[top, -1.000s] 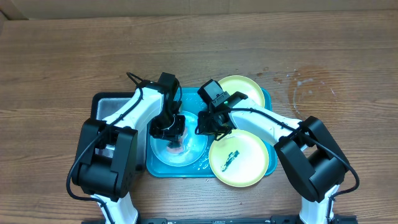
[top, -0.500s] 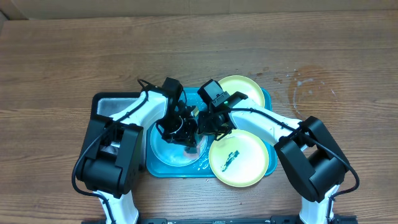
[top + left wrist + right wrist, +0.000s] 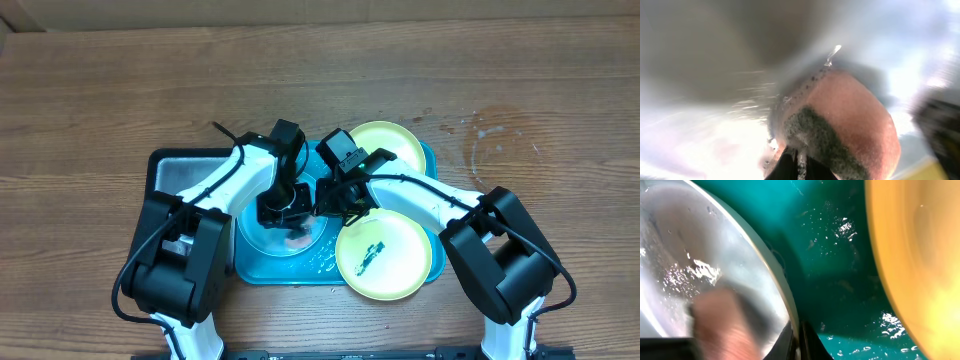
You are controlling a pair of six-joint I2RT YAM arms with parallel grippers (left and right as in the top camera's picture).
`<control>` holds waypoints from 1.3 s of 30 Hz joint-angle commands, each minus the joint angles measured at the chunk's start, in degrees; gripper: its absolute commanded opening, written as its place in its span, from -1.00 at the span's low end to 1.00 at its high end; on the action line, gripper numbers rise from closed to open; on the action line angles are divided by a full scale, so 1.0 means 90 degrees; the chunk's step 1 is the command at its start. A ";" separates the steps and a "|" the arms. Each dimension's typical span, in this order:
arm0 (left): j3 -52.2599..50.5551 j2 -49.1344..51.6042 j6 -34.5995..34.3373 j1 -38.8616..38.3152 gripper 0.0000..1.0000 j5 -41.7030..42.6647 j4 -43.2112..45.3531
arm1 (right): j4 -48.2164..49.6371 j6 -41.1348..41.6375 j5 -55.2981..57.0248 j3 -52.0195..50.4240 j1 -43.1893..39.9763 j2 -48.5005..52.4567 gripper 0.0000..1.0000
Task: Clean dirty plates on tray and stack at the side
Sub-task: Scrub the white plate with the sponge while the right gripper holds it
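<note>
The turquoise tray (image 3: 262,278) sits on the wooden desk (image 3: 120,80) at the near middle, its floor beaded with water. The light blue plate (image 3: 268,238) lies in the left half of the tray.

The left pincer (image 3: 290,215) points down over this plate, clamped on a pinkish sponge (image 3: 295,238) that presses on the plate's wet surface. In the left wrist view the sponge (image 3: 850,125) shows a salmon body with a dark green-grey scouring face flecked with foam. The left pincer (image 3: 795,167) shows only as dark tips at the bottom edge.

The right pincer (image 3: 325,205) reaches in from the right and is closed on the right rim of the light blue plate. The right wrist view shows this rim pinched between the two dark fingertips of the right pincer (image 3: 799,342). It also shows the glossy plate (image 3: 715,240) on the left, the wet tray floor (image 3: 840,280) in the middle and the blurred sponge (image 3: 720,320) low on the plate.

The far yellow-green plate (image 3: 395,145) lies at the tray's far right corner, and no mark on it can be made out. The near yellow-green plate (image 3: 395,265) lies at the near right corner, its edge over the tray's rim. It carries a dark smear (image 3: 371,255) near its centre.

A black tray (image 3: 178,172) stands just left of the turquoise one, partly hidden by the left arm.
</note>
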 commanded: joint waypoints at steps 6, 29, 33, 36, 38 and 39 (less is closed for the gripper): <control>-0.0328 0.0357 -0.1746 0.0189 -0.92 -0.3514 -0.0568 | -0.0012 0.0214 0.0491 -0.0092 -0.0070 0.0175 -0.92; 0.0155 0.0357 0.0607 0.0180 -0.92 -0.0141 0.1719 | -0.0032 0.0211 0.0505 -0.0092 -0.0070 0.0175 -0.92; 0.0236 0.0357 0.0947 0.0180 -0.92 0.0952 0.1911 | -0.0032 0.0211 0.0505 -0.0092 -0.0070 0.0175 -0.92; 0.0245 0.0357 0.1013 0.0177 -0.92 0.1418 0.1894 | -0.0032 0.0211 0.0508 -0.0092 -0.0070 0.0175 -0.92; 0.0245 0.0357 0.1035 0.0177 -0.92 0.1870 0.1846 | -0.0029 0.0211 0.0508 -0.0092 -0.0070 0.0175 -0.92; 0.0245 0.0357 0.1032 0.0177 -0.92 0.1916 0.1817 | -0.0032 0.0211 0.0505 -0.0092 -0.0070 0.0175 -0.92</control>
